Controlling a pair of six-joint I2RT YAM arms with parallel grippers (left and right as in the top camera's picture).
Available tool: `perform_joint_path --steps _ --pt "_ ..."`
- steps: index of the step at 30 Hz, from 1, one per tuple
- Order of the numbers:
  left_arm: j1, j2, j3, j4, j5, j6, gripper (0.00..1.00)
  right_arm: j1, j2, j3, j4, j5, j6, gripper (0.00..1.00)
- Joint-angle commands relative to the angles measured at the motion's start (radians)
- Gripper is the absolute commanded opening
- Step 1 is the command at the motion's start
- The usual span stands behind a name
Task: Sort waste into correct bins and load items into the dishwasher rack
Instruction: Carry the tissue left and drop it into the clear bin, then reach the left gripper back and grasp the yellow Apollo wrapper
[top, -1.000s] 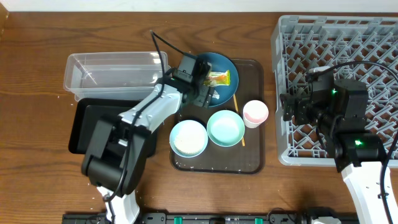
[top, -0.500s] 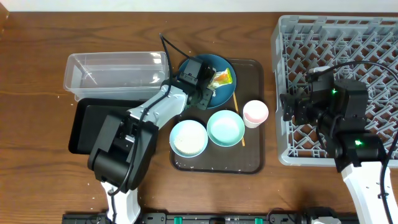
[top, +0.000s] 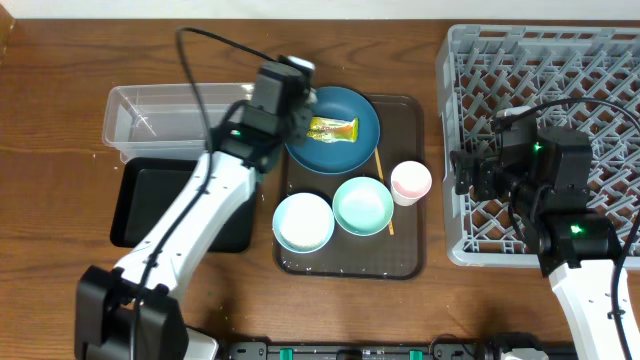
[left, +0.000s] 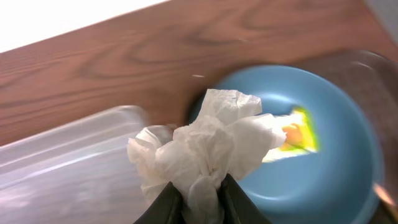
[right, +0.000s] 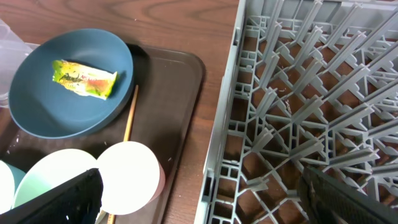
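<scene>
Pretty early days on this one, I reckon. The left gripper (left: 199, 198) is clamped on the crumpled white tissue (left: 205, 143) and holds it up in the air, about where the clear plastic tub (top: 180, 118) meets the dark-blue plate (top: 350, 152). It's not in any bin yet.

I can't see anything obvious in the tub or in the black tray (top: 135, 200) next to it, so I'd say no waste is sorted. The yellow-orange snack wrapper (top: 333, 128) lies on the plate. The white bowl (top: 303, 222), mint bowl (top: 363, 205), white-pink cup (top: 410, 182) and thin wooden stick (top: 379, 165) all sit on the brown serving tray (top: 405, 255).

Nothing shows in the grey dishwasher rack (top: 600, 60), though the arm hides part of it. The right gripper (right: 202, 199) hangs over the rack's left edge, fingers wide apart, holding nothing. I can't really pick out the rice. So basically everything's left to do.
</scene>
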Motion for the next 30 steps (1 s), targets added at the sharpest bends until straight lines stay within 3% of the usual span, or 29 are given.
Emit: perform_joint_path --steps 1,7,14,22,30 --pt "0.067 0.003 0.014 -0.01 -0.056 -0.001 0.2 -0.022 0.001 0.019 0.0 -0.004 0.013 0.99" --pt "0.183 0.014 0.014 -0.01 -0.056 -0.005 0.25 -0.021 0.001 0.019 -0.003 -0.004 0.013 0.99" --pt "0.236 0.021 0.013 -0.013 -0.043 -0.028 0.62 -0.021 0.001 0.019 -0.003 -0.004 0.013 0.99" --pt "0.223 0.029 0.009 -0.013 0.341 -0.039 0.64 -0.021 0.001 0.019 -0.004 -0.004 0.013 0.99" --pt "0.134 0.119 0.008 -0.004 0.371 -0.02 0.66 -0.021 0.001 0.019 -0.004 -0.004 0.013 0.99"
